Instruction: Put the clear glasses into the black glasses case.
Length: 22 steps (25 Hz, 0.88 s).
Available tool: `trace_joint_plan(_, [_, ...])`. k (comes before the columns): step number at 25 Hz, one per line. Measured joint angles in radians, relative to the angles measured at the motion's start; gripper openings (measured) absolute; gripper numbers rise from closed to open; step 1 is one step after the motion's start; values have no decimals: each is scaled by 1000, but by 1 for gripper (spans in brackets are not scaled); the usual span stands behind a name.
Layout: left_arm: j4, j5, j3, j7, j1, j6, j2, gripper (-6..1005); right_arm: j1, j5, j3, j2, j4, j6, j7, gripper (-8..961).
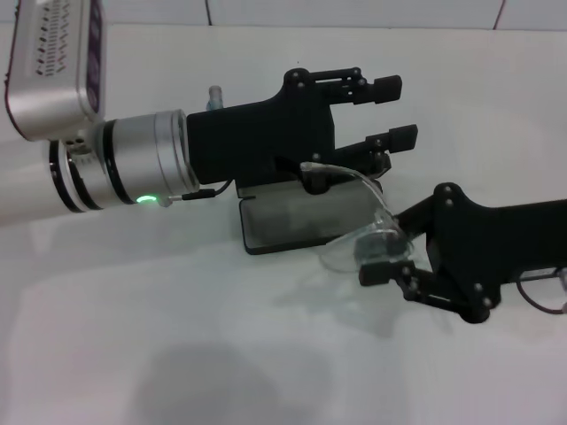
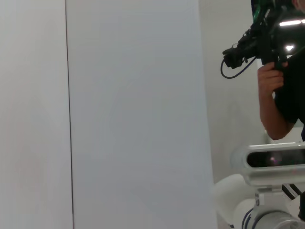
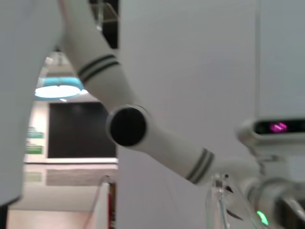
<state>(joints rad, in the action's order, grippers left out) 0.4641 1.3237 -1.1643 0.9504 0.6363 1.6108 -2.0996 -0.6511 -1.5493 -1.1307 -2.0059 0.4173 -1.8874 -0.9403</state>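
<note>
The black glasses case [image 1: 288, 223] lies open on the white table, its grey inside facing up. The clear glasses [image 1: 347, 246] hang tilted over the case's right end, with one thin arm curving up toward the left gripper's body. My right gripper [image 1: 388, 244] reaches in from the right and is shut on the glasses' lens. A clear edge of the glasses [image 3: 215, 202] also shows in the right wrist view. My left gripper [image 1: 396, 111] hovers over the back of the case, open and holding nothing. Its body hides the rear part of the case.
A dark cable loops at the right edge, by the right arm. The white table [image 1: 177, 354] stretches in front of the case. The left wrist view shows only a wall, a person with a camera [image 2: 267, 38] and part of a white robot arm.
</note>
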Motion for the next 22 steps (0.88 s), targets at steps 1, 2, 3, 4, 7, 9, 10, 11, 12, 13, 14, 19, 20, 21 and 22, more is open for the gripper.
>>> trace_joint_plan(1, [-2, 0, 0, -2, 0, 0, 0, 498, 4, 0, 1, 0, 5, 6, -1, 162])
trace_joint_plan(2, [-5, 2, -3, -2, 1, 0, 0, 498, 9, 0, 0, -2, 12, 10, -2, 163])
trace_joint_plan(3, [-8, 2, -11, -2, 3, 0, 1, 498, 11, 0, 0, -3, 17, 14, -3, 164])
trace_joint_plan(4, [-10, 2, -19, -2, 4, 0, 1, 498, 13, 0, 0, -4, 20, 16, -4, 164])
trace_joint_plan(7, [-10, 0, -46, -2, 6, 1, 3, 498, 13, 0, 0, -3, 21, 27, -6, 167])
trace_joint_plan(9, [-8, -1, -49, -3, 6, 1, 3, 498, 13, 0, 0, -3, 21, 37, -10, 169])
trace_joint_plan(10, [-8, -1, -49, -3, 6, 1, 3, 498, 13, 0, 0, -3, 21, 44, -12, 170])
trace_joint_plan(11, [-8, -1, -49, -3, 6, 1, 3, 498, 13, 0, 0, -3, 21, 49, -15, 171])
trace_joint_plan(12, [-8, -1, -49, -3, 6, 1, 3, 498, 13, 0, 0, -4, 21, 52, -16, 171])
trace_joint_plan(13, [-7, -1, -49, -3, 6, 1, 3, 498, 13, 0, 0, -4, 21, 55, -17, 172])
trace_joint_plan(14, [-6, -1, -49, -3, 4, 1, 3, 498, 13, 0, -1, -4, 21, 57, -17, 173])
trace_joint_plan(19, [-4, -4, -16, -14, -14, -17, 6, 498, 49, -12, -4, 5, 68, 93, -16, 178])
trace_joint_plan(20, [-4, -5, 6, -18, -23, -27, 7, 498, 70, -23, -4, 5, 106, 105, -17, 179])
trace_joint_plan(21, [-4, -6, 38, -21, -35, -42, 8, 498, 132, -50, -6, 1, 214, 153, -26, 179])
trace_joint_plan(22, [-4, -5, 65, -22, -45, -56, 8, 498, 157, -57, -11, -4, 258, 179, -34, 180])
